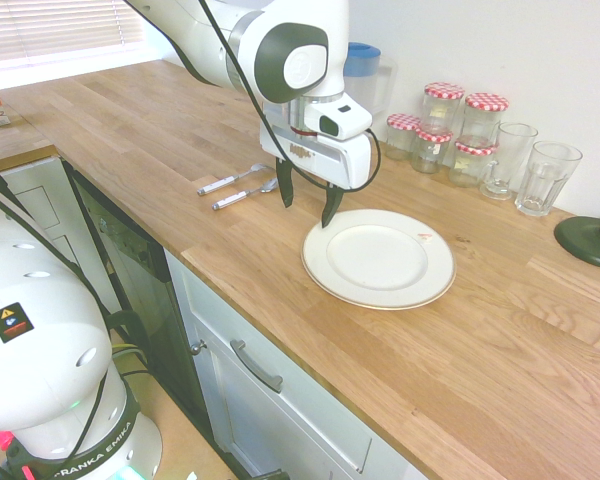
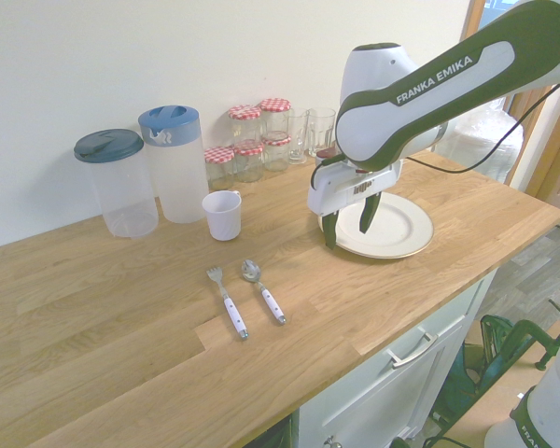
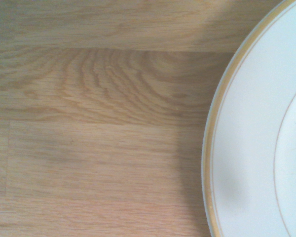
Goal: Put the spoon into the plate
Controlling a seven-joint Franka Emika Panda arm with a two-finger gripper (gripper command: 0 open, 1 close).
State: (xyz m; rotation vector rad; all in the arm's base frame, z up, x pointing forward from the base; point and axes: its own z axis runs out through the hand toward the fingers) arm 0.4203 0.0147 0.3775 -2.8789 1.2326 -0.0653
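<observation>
Jaws: open, empty, pointing straight down; gripper (image 1: 307, 204) hangs above the plate's edge nearest the cutlery.
Plate (image 1: 378, 260): flat on the counter (image 1: 500, 350), bare.
Spoon (image 2: 262, 288): on the counter beside a fork (image 2: 227, 301), well apart from the plate; long axis parallel to the fork, bowl toward the wall, handle toward the counter's front edge.

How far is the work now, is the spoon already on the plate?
Not yet; nothing looks done. The spoon lies on the wooden counter beside a fork, well apart from the plate, which holds nothing. In hand: nothing, as the claw hangs open and empty, pointing down over the plate's edge nearest the cutlery. Left to do: reach the spoon, grasp it, carry it over and set it on the plate.
</observation>
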